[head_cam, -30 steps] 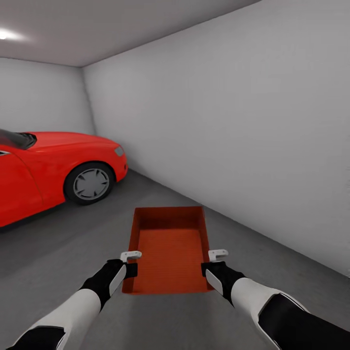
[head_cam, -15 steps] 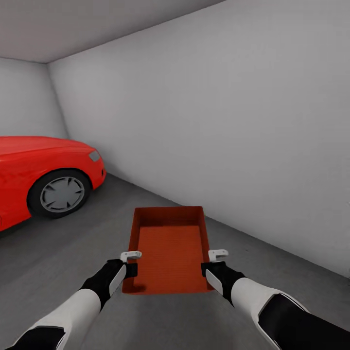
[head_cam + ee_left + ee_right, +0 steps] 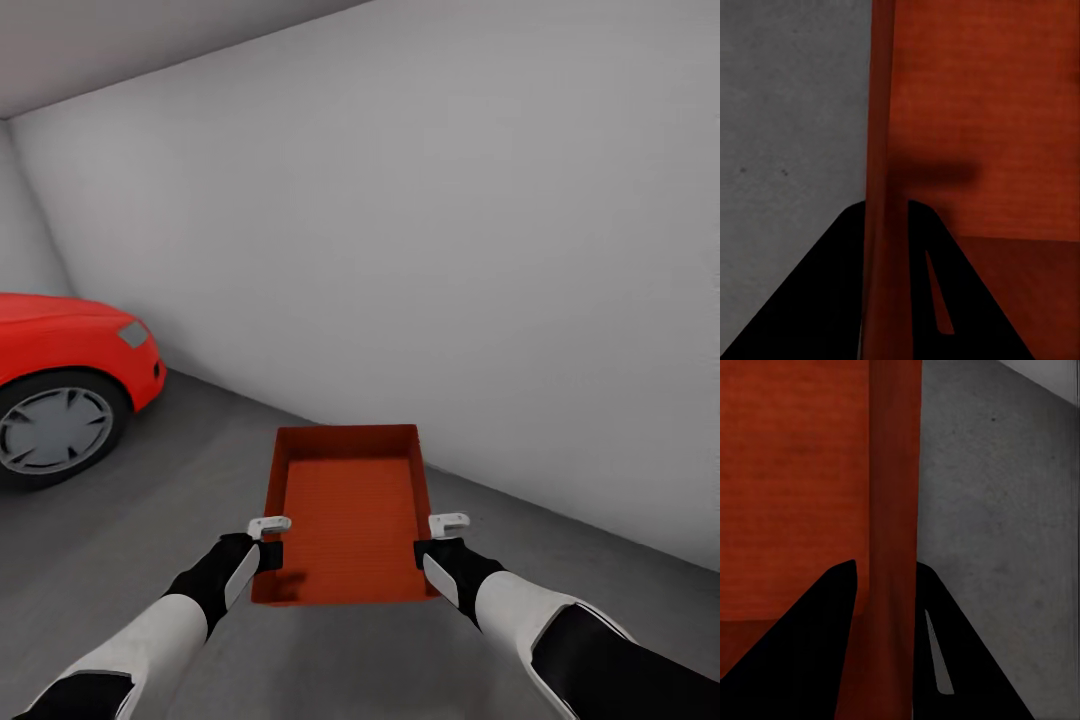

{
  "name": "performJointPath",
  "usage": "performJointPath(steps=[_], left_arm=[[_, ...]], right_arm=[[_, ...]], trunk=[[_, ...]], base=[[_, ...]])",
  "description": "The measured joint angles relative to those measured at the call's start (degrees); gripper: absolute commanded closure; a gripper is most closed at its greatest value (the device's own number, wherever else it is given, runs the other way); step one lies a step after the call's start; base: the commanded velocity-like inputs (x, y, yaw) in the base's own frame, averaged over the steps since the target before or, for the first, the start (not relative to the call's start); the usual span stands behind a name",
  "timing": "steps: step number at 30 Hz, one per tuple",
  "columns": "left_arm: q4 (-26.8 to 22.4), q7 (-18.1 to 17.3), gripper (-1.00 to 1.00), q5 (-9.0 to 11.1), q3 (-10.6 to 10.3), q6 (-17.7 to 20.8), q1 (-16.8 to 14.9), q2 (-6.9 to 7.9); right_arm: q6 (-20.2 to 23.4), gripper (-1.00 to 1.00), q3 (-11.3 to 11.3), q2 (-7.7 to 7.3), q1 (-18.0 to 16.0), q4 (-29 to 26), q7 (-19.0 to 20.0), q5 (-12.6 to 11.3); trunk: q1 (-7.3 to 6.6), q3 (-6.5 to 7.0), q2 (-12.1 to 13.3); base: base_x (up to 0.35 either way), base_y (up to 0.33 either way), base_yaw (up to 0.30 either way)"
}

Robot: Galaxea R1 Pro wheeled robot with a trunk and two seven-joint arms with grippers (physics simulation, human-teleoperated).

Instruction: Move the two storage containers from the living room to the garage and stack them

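I pinch the container (image 3: 348,520) level with my left gripper (image 3: 268,540) at 9 o'clock and my right gripper (image 3: 440,540) at 3 o'clock, so it can't tip above the floor (image 3: 150,520)

The storage container (image 3: 348,515) I carry looks like matt orange-red plastic with a finely ribbed bottom. The floor (image 3: 160,500) is rough, mottled grey concrete; the car (image 3: 60,345) is glossy red; the wall (image 3: 450,250) is smooth and matt.

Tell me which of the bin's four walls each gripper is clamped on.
Left gripper pinches the bin's left long wall, right gripper the right long wall, both near the end closest to the robot; the short end walls are ungripped.
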Motion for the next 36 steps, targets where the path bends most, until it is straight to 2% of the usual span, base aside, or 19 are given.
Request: performJointPath(steps=[36], left_arm=[[-0.44,-0.08,1.0,-0.04,0.0,0.02,0.0,0.09]], right_arm=[[-0.01,1.0,0.1,-0.05,0.0,-0.52,-0.28,-0.11]], trunk=[[0.02,0.0,0.01]], base=[[0.306,0.0,-0.246]])
